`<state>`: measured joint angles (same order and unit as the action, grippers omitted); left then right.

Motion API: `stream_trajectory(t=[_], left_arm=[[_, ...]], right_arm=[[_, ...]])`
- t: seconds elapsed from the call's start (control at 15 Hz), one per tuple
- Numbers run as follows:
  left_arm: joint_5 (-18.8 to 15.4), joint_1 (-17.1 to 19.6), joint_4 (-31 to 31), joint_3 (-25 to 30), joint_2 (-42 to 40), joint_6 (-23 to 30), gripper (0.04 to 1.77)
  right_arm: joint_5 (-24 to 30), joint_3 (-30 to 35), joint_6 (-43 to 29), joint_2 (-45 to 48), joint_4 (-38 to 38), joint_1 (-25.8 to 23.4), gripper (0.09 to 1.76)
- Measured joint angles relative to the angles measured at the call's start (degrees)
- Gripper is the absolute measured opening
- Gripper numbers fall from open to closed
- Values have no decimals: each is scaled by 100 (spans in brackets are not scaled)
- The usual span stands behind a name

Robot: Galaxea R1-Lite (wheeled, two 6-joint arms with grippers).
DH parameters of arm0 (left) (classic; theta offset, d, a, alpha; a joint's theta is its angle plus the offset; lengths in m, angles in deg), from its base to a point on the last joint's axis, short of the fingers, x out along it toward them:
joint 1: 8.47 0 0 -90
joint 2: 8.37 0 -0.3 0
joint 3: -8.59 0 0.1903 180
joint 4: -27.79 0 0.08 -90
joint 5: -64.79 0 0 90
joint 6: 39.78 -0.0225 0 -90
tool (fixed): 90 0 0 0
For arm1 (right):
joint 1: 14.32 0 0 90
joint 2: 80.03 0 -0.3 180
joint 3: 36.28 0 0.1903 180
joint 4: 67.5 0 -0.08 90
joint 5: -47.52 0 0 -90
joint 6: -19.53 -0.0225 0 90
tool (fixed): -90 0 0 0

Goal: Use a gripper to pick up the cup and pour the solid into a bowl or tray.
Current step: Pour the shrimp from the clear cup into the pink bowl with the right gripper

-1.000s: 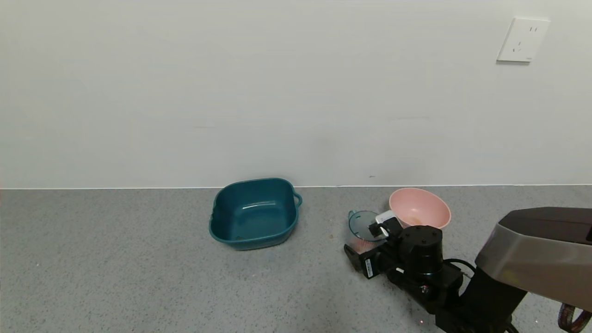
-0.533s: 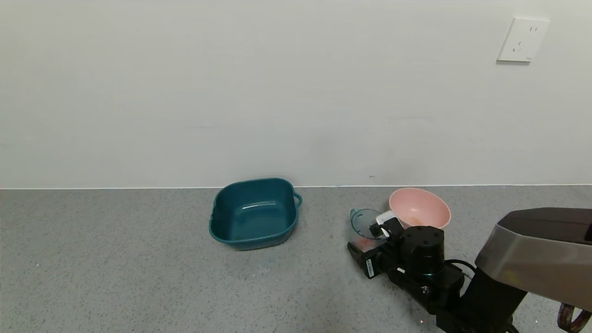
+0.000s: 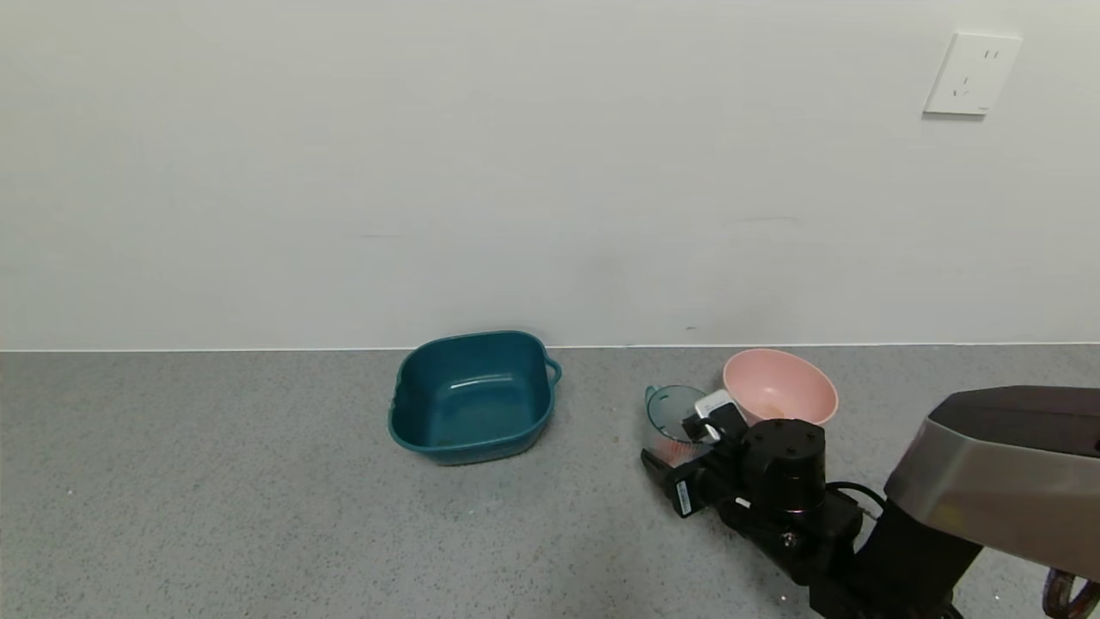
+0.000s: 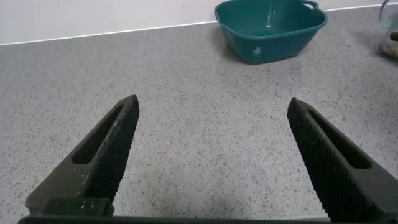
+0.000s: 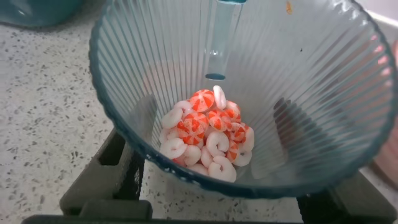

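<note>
The clear bluish ribbed cup [image 3: 672, 411] stands between the teal tub and the pink bowl [image 3: 780, 385], close to the bowl's left side. My right gripper [image 3: 685, 437] is shut on the cup, one finger on each side. The right wrist view looks down into the cup [image 5: 155, 56]. Its teal handle [image 5: 219, 37] is on the far side. The solid [image 5: 208, 134], a small heap of pink, red-orange and whitish bits, lies at the bottom. A dark finger [image 5: 102, 180] shows beside the cup wall. My left gripper [image 4: 214, 102] is open and empty over bare counter.
A dark teal squarish tub [image 3: 471, 397] with handles stands left of the cup; it also shows in the left wrist view [image 4: 270, 28]. The grey speckled counter [image 3: 215, 499] ends at a white wall with an outlet [image 3: 971, 73].
The right gripper has closed on the cup. Gripper and cup have shifted slightly left and away. The bowl and tub have not moved.
</note>
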<state>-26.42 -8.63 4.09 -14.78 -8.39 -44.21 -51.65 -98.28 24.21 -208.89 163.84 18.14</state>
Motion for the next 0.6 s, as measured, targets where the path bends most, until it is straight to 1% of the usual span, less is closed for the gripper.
stream_trajectory(t=[0.33, 0.6], left_arm=[[-2, 0, 0, 0, 0, 0, 172], [0, 0, 0, 0, 0, -2, 172]], right_arm=[[7, -174, 173, 592, -807, -13, 134], [7, -550, 188, 1331, -1907, -308, 134]])
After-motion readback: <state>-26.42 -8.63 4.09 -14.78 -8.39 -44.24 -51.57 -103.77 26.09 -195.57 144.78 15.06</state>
